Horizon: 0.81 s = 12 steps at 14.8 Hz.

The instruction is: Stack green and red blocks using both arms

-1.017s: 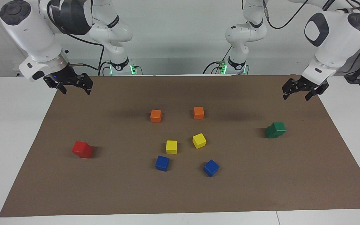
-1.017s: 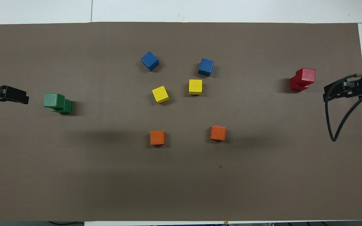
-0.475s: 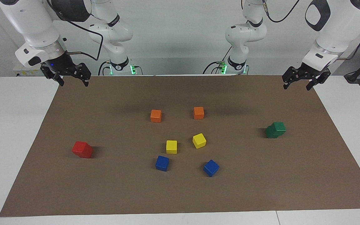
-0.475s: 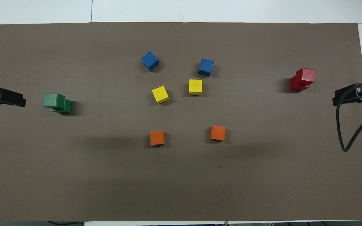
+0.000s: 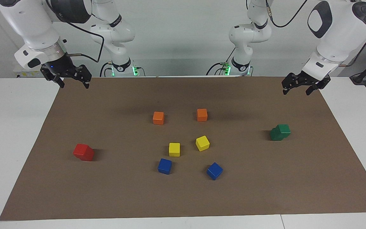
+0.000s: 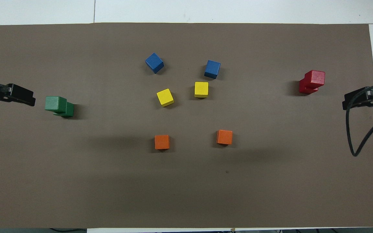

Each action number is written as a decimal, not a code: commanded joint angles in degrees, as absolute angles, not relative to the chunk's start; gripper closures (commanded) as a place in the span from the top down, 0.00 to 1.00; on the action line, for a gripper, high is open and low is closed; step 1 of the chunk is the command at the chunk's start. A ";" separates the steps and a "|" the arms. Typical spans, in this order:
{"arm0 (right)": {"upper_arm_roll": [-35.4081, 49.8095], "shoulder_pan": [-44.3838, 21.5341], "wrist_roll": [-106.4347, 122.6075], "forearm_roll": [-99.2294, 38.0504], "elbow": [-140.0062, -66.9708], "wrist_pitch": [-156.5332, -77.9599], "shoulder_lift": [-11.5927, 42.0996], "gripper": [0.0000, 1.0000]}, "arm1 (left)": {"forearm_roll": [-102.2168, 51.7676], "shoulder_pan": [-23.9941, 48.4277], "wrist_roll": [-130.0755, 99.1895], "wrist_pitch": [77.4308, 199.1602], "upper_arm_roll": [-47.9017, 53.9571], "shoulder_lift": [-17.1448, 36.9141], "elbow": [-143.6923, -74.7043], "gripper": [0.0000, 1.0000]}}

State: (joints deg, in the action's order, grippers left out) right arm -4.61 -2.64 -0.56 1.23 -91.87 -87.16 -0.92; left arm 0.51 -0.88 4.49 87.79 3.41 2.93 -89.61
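From the facing view, the green blocks [image 5: 280,132] sit as a stack of two, the upper cube set askew on the lower, on the brown mat [image 5: 183,197] of the worktop toward the left arm's end; the left gripper [image 5: 301,87] hangs in the air above the mat's edge there, jaws spread and holding nothing, the stack well apart from them. Toward the right arm's end the red blocks [image 5: 84,152] are likewise stacked, and the right gripper [image 5: 72,80] hangs over the mat's corner, jaws parted and empty. Each pair seems built at its own arm's end so neither arm had to cross; the stacking looks done. In the overhead view, the left gripper [image 6: 15,97] pokes in beside the green blocks [image 6: 59,106], and the right gripper [image 6: 366,98] beside the red blocks [image 6: 311,82], both clear of their stacks. The orange cubes [image 6: 162,142], yellow cubes [image 6: 201,89] and blue cubes [image 6: 154,62] lie loose between the two grippers, untouched by the task.
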 commanded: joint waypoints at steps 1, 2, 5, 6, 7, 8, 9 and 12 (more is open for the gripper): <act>-4.57 -2.37 0.88 1.32 -92.99 -88.77 -1.85 1.00 | 1.14 0.09 3.78 86.22 2.20 1.67 -90.09 1.00; -4.57 -2.37 0.88 1.32 -92.99 -88.77 -1.85 1.00 | 1.14 -0.35 3.95 85.96 2.20 0.89 -90.61 1.00; -4.48 -2.64 0.88 2.46 -92.99 -88.86 -1.85 1.00 | 1.14 -0.53 3.61 86.30 2.11 -0.18 -92.20 1.00; -4.48 -2.72 0.88 2.46 -92.99 -88.86 -1.85 1.00 | 1.14 -0.53 3.17 86.66 2.11 -0.09 -91.94 1.00; -4.48 -2.72 0.88 2.46 -92.99 -88.86 -1.85 1.00 | 1.14 -0.53 2.99 86.75 2.28 0.09 -91.76 1.00; -4.48 -2.72 0.88 2.46 -92.99 -88.86 -1.85 1.00 | 1.14 -0.53 3.08 86.66 2.37 0.09 -91.67 1.00; -4.48 -2.72 0.79 2.55 -92.99 -88.86 -1.85 1.00 | 1.14 -0.61 3.08 86.57 2.55 0.00 -91.23 1.00; -4.48 -2.81 0.79 2.55 -92.99 -88.86 -1.85 1.00 | 1.14 -1.05 3.08 85.52 2.90 -0.96 -91.49 1.00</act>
